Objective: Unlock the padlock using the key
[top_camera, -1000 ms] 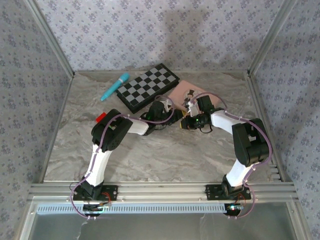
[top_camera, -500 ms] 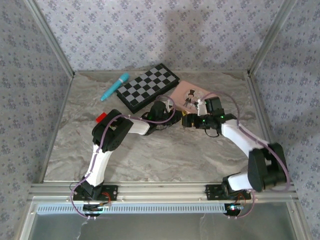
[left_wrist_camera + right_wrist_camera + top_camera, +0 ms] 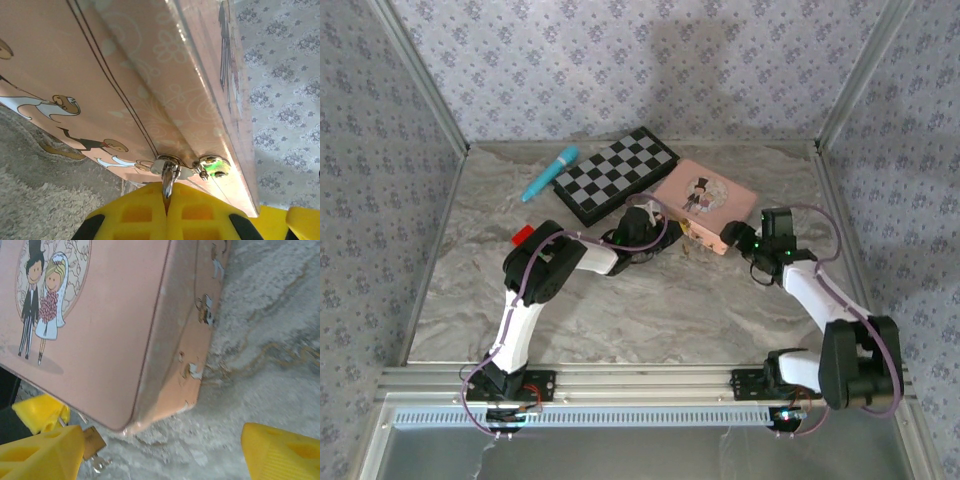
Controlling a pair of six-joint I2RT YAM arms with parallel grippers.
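Brass glints just beside a corner of the pink tin (image 3: 100, 340): the small padlock (image 3: 93, 441) sits there, low over the marbled counter (image 3: 270, 365). In the left wrist view its silver shackle runs from the tin's hasp (image 3: 167, 165) down between the yellow fingers of the left hand (image 3: 167, 200), which are pressed together and clamped on it. The right hand (image 3: 162, 440) has its fingers wide apart near the same corner, with nothing between them. A chessboard (image 3: 615, 175) and a teal pen (image 3: 550, 173) lie farther back.
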